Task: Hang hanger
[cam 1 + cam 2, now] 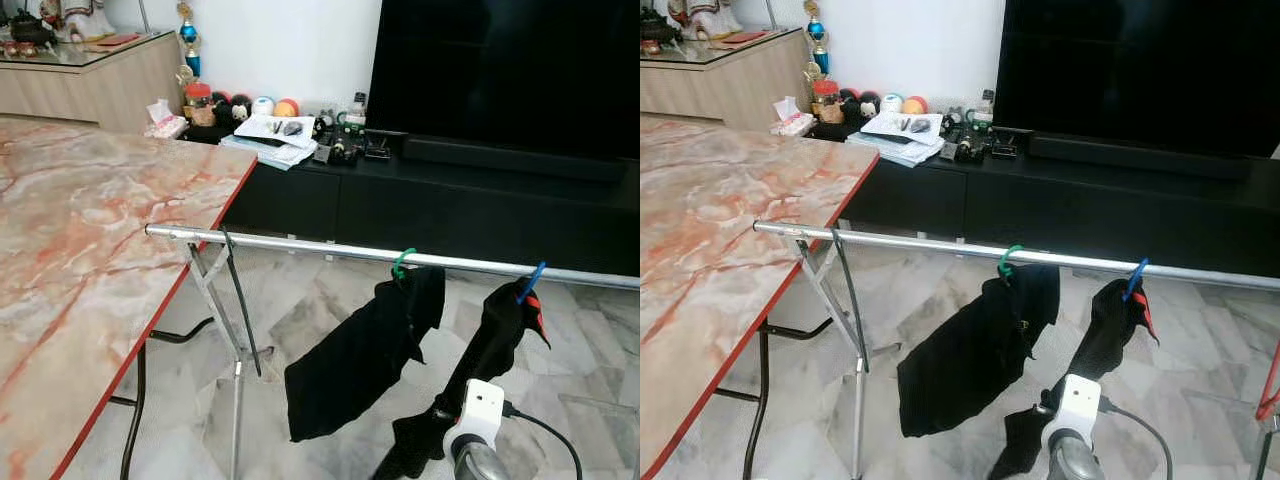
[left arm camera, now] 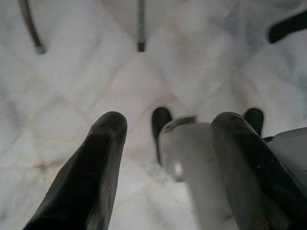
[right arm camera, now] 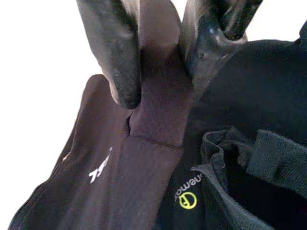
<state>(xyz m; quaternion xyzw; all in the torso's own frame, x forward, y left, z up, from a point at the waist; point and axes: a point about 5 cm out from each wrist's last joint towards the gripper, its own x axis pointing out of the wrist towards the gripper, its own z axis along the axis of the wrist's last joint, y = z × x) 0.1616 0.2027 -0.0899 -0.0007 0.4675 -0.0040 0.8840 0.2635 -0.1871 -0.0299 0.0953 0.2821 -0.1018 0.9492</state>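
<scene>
Marble floor tiles [image 1: 330, 310] fill the lower centre of the left eye view, with a marble-patterned table [image 1: 90, 260] at the left and a black TV cabinet [image 1: 450, 200] across the top. A metal rail [image 1: 300, 245] is seen crossing the middle of the frame. A green hanger [image 1: 402, 263] with a black garment [image 1: 360, 360] is hooked on the rail at centre right. A blue hanger [image 1: 531, 280] with a second dark garment [image 1: 500, 330] is hooked on the rail further right. The right arm [image 1: 475, 435] is raised at the lower right.

In the left wrist view, the left gripper [image 2: 165, 139] is shown with its fingers spread above the floor.

In the right wrist view, the right gripper [image 3: 160, 72] is shown pinching dark fabric [image 3: 158, 115] between its fingers.
</scene>
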